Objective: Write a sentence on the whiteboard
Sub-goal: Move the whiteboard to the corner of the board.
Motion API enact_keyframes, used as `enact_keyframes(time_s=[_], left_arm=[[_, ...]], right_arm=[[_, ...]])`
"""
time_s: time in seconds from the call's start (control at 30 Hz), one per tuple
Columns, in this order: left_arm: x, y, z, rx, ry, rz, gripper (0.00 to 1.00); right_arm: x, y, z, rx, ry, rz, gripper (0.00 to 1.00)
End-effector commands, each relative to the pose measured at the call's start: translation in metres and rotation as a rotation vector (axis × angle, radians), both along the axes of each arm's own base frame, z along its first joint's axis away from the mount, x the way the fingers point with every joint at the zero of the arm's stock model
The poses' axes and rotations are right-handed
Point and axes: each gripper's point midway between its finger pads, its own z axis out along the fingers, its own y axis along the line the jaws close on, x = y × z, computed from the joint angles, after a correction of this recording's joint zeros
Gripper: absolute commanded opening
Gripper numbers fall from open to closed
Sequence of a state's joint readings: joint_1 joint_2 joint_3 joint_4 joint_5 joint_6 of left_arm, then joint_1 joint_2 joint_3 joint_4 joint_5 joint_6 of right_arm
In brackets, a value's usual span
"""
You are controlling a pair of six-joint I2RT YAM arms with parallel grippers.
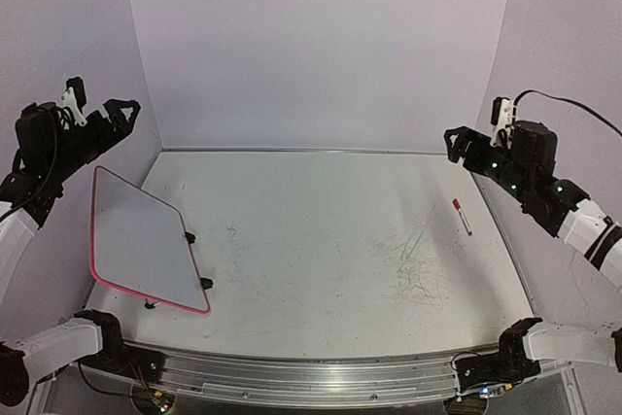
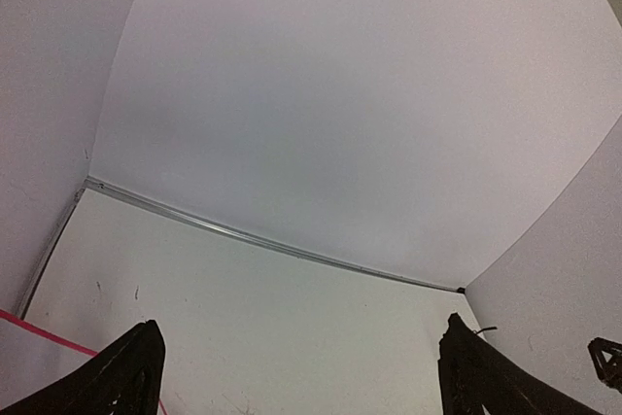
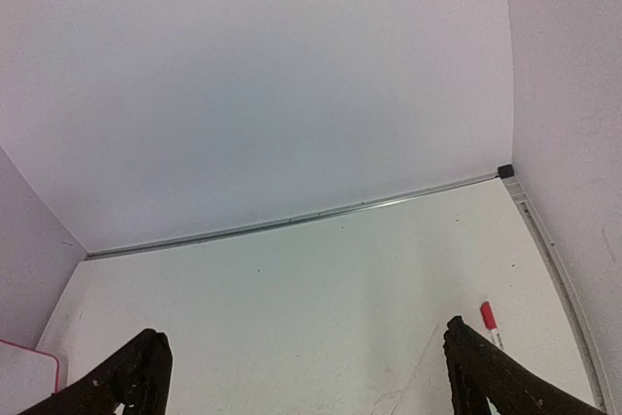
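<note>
1. Slippage is posing the chief risk. The whiteboard appears to be resting on small black clip feet rather than lying flat. By my judgement, pen pressure on its glossy face could be pushing it along or tipping it unless one arm is bracing it.
2. Faulty pick-up is posing the second risk. The marker is thin and is lying flat on the table. Fingers closing off-centre could be rolling it away or seizing it askew, leaving the tip at a poor angle for legible lettering.
3. The whiteboard's face is showing blank in the top view. No sentence is appearing on it, so the writing is judged not yet begun.
4. The left gripper is hanging above and just beyond the whiteboard's far left corner. Its jaws are spread wide and empty, touching nothing. Its wrist view is catching only the board's pink rim.
5. The right gripper is hanging well apart from the whiteboard, far to its right. Its jaws are likewise spread and holding nothing.
6. The marker is lying well to the whiteboard's right, near the right gripper and lower than it. That arm is therefore looking the likelier one to fetch it.
</note>
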State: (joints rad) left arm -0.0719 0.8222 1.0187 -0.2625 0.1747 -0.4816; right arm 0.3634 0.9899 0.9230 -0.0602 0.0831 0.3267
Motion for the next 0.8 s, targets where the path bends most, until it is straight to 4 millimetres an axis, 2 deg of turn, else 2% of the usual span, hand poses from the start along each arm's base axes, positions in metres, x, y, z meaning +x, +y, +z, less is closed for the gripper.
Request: enact_keyframes(time_s=[0.0,0.13,0.23,0.3,0.43,0.57,0.67,0.77], left_arm=[[-0.011,-0.007,0.016,-0.013,-0.045,-0.047,1.0],[-0.017,-0.011,0.015,-0.004,-0.044,-0.076,1.0],[-0.02,-0.015,0.011,0.007,-0.016,-0.103,1.0],[-0.02,-0.015,0.003,0.015,0.032,-0.102,0.99],[-0.015,-0.002,-0.027,0.066,0.192,-0.032,0.98],[-0.018,0.021,-0.057,0.162,0.339,0.082,0.93],[-0.024,0.028,-0.064,0.197,0.379,0.113,0.92],[-0.029,0.029,-0.06,0.2,0.373,0.117,0.91]], right_arm=[[0.014,0.066,-0.004,0.006,0.001,0.191,0.98],[0.013,0.158,-0.041,-0.036,0.038,0.462,0.98],[0.001,0.233,-0.068,-0.048,0.076,0.69,0.98],[-0.009,0.281,-0.091,-0.084,0.107,0.812,0.98],[-0.035,0.358,-0.117,-0.061,0.145,1.022,0.98],[-0.073,0.418,-0.137,-0.069,0.111,1.281,0.93],[-0.081,0.44,-0.157,-0.131,0.071,1.369,0.89],[-0.079,0.455,-0.175,-0.278,-0.007,1.404,0.89]])
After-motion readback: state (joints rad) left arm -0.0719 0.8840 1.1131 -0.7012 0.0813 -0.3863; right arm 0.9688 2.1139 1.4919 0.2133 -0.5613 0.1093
